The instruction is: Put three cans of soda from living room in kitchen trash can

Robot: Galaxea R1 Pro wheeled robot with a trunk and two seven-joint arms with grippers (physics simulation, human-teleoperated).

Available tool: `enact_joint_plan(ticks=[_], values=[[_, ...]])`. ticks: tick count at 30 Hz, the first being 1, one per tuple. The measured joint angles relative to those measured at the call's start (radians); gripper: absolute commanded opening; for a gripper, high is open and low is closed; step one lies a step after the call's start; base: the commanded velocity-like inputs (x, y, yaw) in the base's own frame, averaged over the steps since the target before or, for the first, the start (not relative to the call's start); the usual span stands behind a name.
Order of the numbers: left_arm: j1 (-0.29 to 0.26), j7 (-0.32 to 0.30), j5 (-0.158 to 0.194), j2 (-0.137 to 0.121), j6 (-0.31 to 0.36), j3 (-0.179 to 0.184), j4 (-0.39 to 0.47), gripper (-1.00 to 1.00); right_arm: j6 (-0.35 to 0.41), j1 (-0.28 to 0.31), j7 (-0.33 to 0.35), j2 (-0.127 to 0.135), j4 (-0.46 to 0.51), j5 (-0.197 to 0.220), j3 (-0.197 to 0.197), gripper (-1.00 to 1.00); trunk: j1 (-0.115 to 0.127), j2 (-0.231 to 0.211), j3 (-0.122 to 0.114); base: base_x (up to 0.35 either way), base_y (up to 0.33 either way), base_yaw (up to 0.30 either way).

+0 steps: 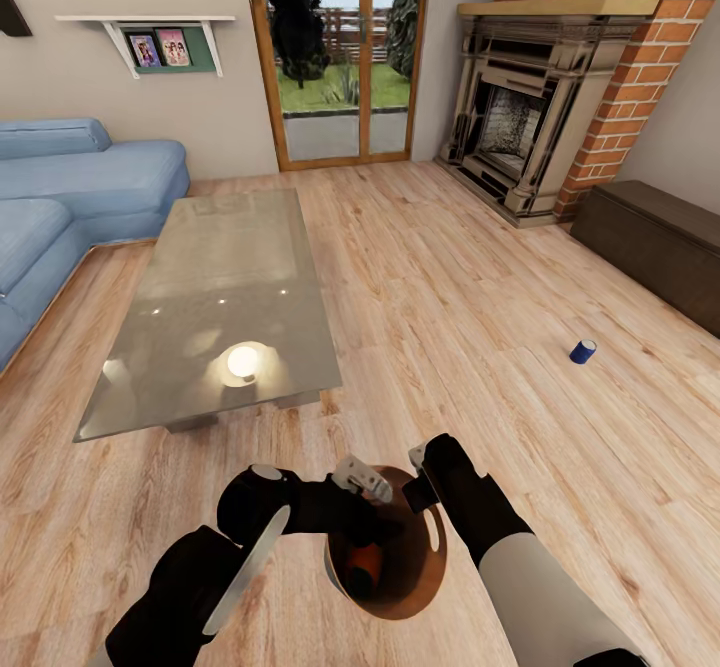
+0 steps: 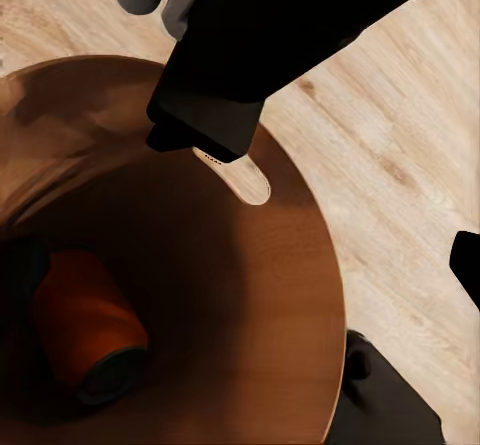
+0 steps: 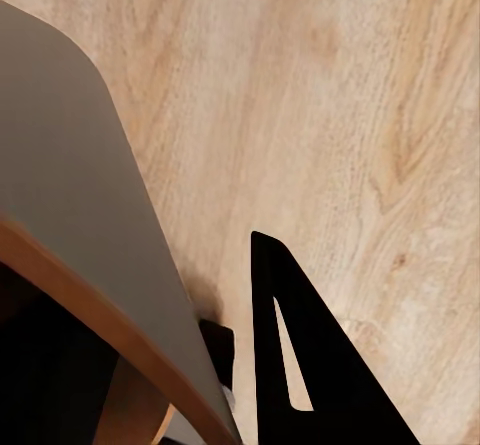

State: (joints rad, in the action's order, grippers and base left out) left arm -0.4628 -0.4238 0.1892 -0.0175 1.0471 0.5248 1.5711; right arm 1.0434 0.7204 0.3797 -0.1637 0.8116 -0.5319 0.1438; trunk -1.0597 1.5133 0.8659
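Observation:
I am in the living room. The tash can [image 1: 412, 587] hangs low in front of me, with my right gripper [image 1: 425, 492] shut on its rim [image 3: 120, 305]; one finger [image 3: 300, 375] lies outside the grey wall. An orange can of soda [image 2: 85, 320] lies on its side at the bottom of the orange-brown inside [image 2: 230, 295], also seen as an orange can [image 1: 362, 572] from the head. My left gripper [image 1: 372, 525] hovers over the bin's mouth, open and holding nothing. A dark blue can of soda [image 1: 583, 350] lies on the wood floor to the right.
A glossy grey low table [image 1: 215, 297] stands ahead on the left, with the blue sofa [image 1: 70, 197] beyond it. The brick fireplace [image 1: 560, 97] and a long dark bench [image 1: 655, 242] line the right side. Glass doors [image 1: 340, 57] are straight ahead.

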Motion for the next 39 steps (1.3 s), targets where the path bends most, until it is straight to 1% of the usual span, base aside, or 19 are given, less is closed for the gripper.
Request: enact_joint_plan(ticks=[3,8,13,16,17,19,20,21,22,23,25,27,28,30,31,33,35,37,39], values=[[0.000,-0.002,0.000,-0.019,0.000,-0.007,0.003,1.00,0.000,-0.001,0.000,0.001,0.000,-0.001,-0.001,-1.00,0.000,0.000,0.000,0.000,0.000,0.000],[0.001,-0.011,0.001,-0.056,0.000,-0.101,0.016,1.00,0.000,-0.001,0.001,0.000,0.000,-0.001,-0.002,-1.00,0.000,0.000,0.000,0.000,0.000,0.000],[0.001,-0.103,0.001,-0.134,0.000,-0.187,0.020,1.00,0.000,-0.001,0.002,0.001,0.000,-0.002,-0.002,-1.00,0.000,0.000,0.000,0.000,0.000,0.000],[0.001,-0.178,0.001,-0.171,0.000,-0.268,0.021,1.00,0.000,-0.001,0.002,0.001,0.000,-0.001,-0.002,-1.00,0.000,0.000,0.000,0.000,0.000,0.000],[0.001,-0.246,-0.003,-0.204,-0.003,-0.336,0.021,1.00,0.000,-0.001,0.002,0.001,0.000,0.000,-0.002,-1.00,0.000,0.000,0.000,0.000,0.000,0.000],[0.001,-0.331,-0.002,-0.253,-0.002,-0.429,0.021,1.00,0.000,-0.001,0.002,0.002,0.001,0.001,-0.003,-1.00,0.000,0.000,0.000,0.000,0.000,0.000],[0.001,-0.361,0.001,-0.268,-0.001,-0.466,0.021,1.00,0.000,-0.001,0.002,0.002,0.001,0.001,-0.003,-1.00,0.000,0.000,0.000,0.000,0.000,0.000],[0.001,-0.434,-0.003,-0.294,-0.003,-0.547,0.020,1.00,0.002,-0.001,0.003,0.010,0.001,0.011,-0.004,-1.00,0.000,0.000,0.000,0.000,0.000,0.000],[0.001,-0.466,-0.004,-0.305,-0.001,-0.597,0.020,1.00,0.001,-0.001,0.003,0.016,0.001,0.009,-0.005,-1.00,0.000,0.000,0.000,0.000,0.000,0.000],[0.001,-0.486,-0.007,-0.312,0.000,-0.626,0.019,1.00,0.001,-0.001,0.003,0.024,0.002,0.003,-0.005,-1.00,0.000,0.000,0.000,0.000,0.000,0.000],[0.003,-0.498,-0.011,-0.317,0.000,-0.645,0.018,1.00,-0.002,-0.001,0.005,0.036,0.003,-0.014,-0.007,-1.00,0.000,0.000,0.000,0.000,0.000,0.000],[0.021,-0.495,-0.039,-0.319,0.000,-0.664,0.015,1.00,0.004,-0.001,0.043,0.089,0.004,0.028,-0.024,-1.00,0.000,0.000,0.000,0.000,0.000,0.000],[0.029,-0.488,-0.050,-0.318,0.000,-0.666,0.015,1.00,0.002,-0.001,0.056,0.109,0.004,0.017,-0.034,-1.00,0.000,0.000,0.000,0.000,0.000,0.000],[0.056,-0.449,-0.106,-0.314,-0.009,-0.670,0.013,1.00,0.004,-0.001,0.127,0.195,0.004,0.034,-0.089,-1.00,0.000,0.000,0.000,0.000,0.000,0.000],[0.061,-0.438,-0.118,-0.313,-0.024,-0.671,0.011,1.00,-0.001,0.000,0.139,0.222,0.005,0.004,-0.108,-1.00,0.000,0.000,0.000,0.000,0.000,0.000],[0.080,-0.407,-0.152,-0.308,-0.077,-0.671,-0.012,1.00,-0.002,0.000,0.184,0.310,0.005,0.004,-0.178,-1.00,0.000,0.000,0.000,0.000,0.000,0.000],[0.088,-0.397,-0.160,-0.306,-0.095,-0.671,-0.028,1.00,-0.015,-0.001,0.188,0.337,0.005,-0.056,-0.209,-1.00,0.000,0.000,0.000,0.000,0.000,0.000],[0.097,-0.375,-0.171,-0.303,-0.131,-0.670,-0.060,1.00,-0.002,0.000,0.213,0.391,0.006,0.007,-0.266,-1.00,0.000,0.000,0.000,0.000,0.000,0.000],[0.098,-0.355,-0.174,-0.302,-0.139,-0.670,-0.068,1.00,-0.003,-0.001,0.217,0.411,0.005,-0.001,-0.277,-1.00,0.000,0.000,0.000,0.000,0.000,0.000]])
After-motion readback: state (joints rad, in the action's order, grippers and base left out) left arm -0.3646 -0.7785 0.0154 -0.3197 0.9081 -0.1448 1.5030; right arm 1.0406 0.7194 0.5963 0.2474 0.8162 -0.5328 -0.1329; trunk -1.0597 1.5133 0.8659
